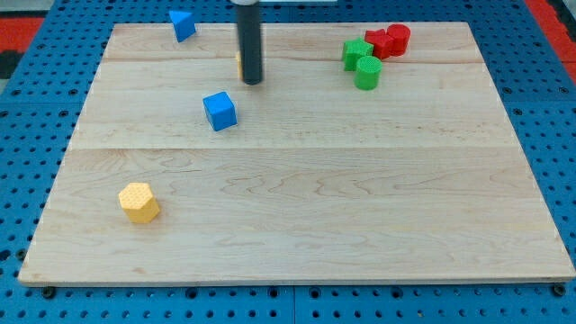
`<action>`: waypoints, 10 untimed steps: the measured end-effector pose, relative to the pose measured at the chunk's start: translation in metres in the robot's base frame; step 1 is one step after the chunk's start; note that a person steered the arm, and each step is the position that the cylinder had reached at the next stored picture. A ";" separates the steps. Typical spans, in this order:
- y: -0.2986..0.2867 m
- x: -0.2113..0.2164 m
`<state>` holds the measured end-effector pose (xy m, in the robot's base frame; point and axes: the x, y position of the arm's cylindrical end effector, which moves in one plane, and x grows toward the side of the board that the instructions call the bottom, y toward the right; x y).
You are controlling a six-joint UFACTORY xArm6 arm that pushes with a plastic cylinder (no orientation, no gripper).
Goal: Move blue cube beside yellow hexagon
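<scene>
The blue cube [220, 110] lies on the wooden board in the upper left part of the view. The yellow hexagon [139, 202] lies at the lower left, well apart from the cube. My tip [252, 83] is at the end of the dark rod, just above and to the right of the blue cube, with a small gap between them. A yellow-orange block [238, 63] is mostly hidden behind the rod.
A blue triangular block [182, 24] sits near the board's top left edge. At the top right stand a green star-shaped block [356, 52], a green cylinder [367, 72], a red star-shaped block [379, 41] and a red cylinder [397, 38], clustered together. The wooden board [360, 198] rests on blue pegboard.
</scene>
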<state>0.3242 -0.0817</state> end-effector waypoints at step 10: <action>0.010 0.137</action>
<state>0.4611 -0.0714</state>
